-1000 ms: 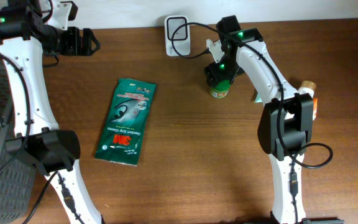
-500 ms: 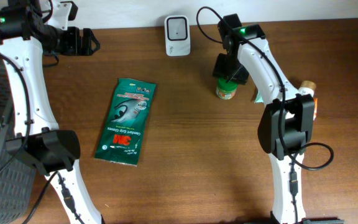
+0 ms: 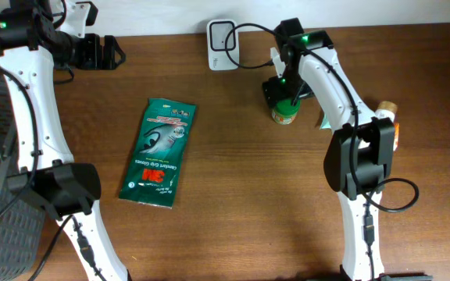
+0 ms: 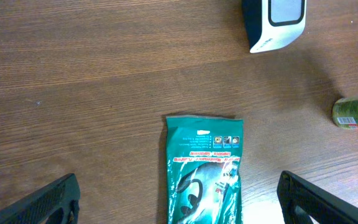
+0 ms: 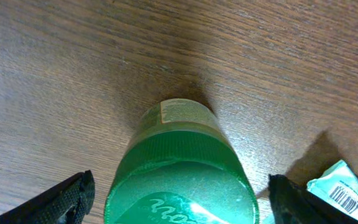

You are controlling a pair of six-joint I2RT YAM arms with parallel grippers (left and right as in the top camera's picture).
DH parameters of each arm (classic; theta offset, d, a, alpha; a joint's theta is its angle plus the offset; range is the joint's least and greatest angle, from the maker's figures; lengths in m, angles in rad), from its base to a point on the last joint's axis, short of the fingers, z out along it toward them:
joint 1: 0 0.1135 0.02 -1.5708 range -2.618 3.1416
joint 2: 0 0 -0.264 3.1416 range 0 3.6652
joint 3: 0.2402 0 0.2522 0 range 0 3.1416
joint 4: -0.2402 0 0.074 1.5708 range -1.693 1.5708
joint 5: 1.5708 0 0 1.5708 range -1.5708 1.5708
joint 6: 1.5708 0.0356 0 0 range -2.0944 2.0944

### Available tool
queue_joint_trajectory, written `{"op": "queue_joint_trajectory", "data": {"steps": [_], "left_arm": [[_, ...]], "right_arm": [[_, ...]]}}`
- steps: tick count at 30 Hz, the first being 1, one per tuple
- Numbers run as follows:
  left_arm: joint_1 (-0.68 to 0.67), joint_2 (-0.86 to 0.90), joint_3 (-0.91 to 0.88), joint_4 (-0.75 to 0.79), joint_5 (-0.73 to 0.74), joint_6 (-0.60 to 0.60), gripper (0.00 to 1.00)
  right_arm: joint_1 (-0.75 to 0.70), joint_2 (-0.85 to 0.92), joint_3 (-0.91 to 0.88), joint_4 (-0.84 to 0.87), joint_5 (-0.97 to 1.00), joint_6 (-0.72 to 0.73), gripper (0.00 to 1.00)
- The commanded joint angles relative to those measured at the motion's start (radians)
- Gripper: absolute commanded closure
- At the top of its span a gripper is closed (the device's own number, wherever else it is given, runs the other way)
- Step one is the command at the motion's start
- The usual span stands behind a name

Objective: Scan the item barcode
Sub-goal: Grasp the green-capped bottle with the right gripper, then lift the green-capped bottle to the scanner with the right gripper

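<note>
While my right gripper (image 3: pixel 282 88) hangs over the green-lidded jar (image 5: pixel 180 177), its jaws stand wide: one finger (image 5: pixel 64 199) sits on each side of the lid, with bare wood showing between pad and jar, so nothing is held. The jar stands upright on the table (image 3: pixel 233 203), right of centre at the far side, near the white scanner (image 3: pixel 223 35), which is further back and to its left. To grip well, I judge I should drop straight down until the pads are below the lid, stay centred, close evenly, then lift and turn the label towards the scanner window. My left gripper (image 3: pixel 106 53) is at the far left, jaws fully spread and empty, looking down on a green glove packet (image 4: pixel 204 168).

The jar's barcode cannot be seen (only a sliver of label shows past the lid). My right fingertips are in view on either side of the lid. A pale packet corner (image 5: pixel 344 190) just right of the jar is mostly out of view
</note>
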Motion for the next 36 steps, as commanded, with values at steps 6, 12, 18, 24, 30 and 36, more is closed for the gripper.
{"op": "queue_joint_trajectory", "data": {"steps": [6,12,18,24,30,36], "left_arm": [[0.002,-0.012,0.006,-0.001,0.01,0.012,0.01],[0.002,-0.012,0.006,-0.001,0.01,0.012,0.01],[0.002,-0.012,0.006,-0.001,0.01,0.012,0.01],[0.002,-0.012,0.006,-0.001,0.01,0.012,0.01],[0.002,-0.012,0.006,-0.001,0.01,0.012,0.01],[0.002,-0.012,0.006,-0.001,0.01,0.012,0.01]], "right_arm": [[-0.035,0.007,-0.025,0.023,-0.043,-0.02,0.28],[-0.034,0.007,-0.072,0.016,-0.071,-0.011,0.3],[-0.034,0.006,-0.057,0.003,-0.071,-0.011,0.44],[-0.034,-0.002,0.086,-0.115,-0.286,-0.012,0.48],[-0.032,-0.005,0.198,-0.154,-1.04,-0.103,0.52],[-0.032,-0.023,0.24,-0.154,-1.417,-0.102,0.52]]}}
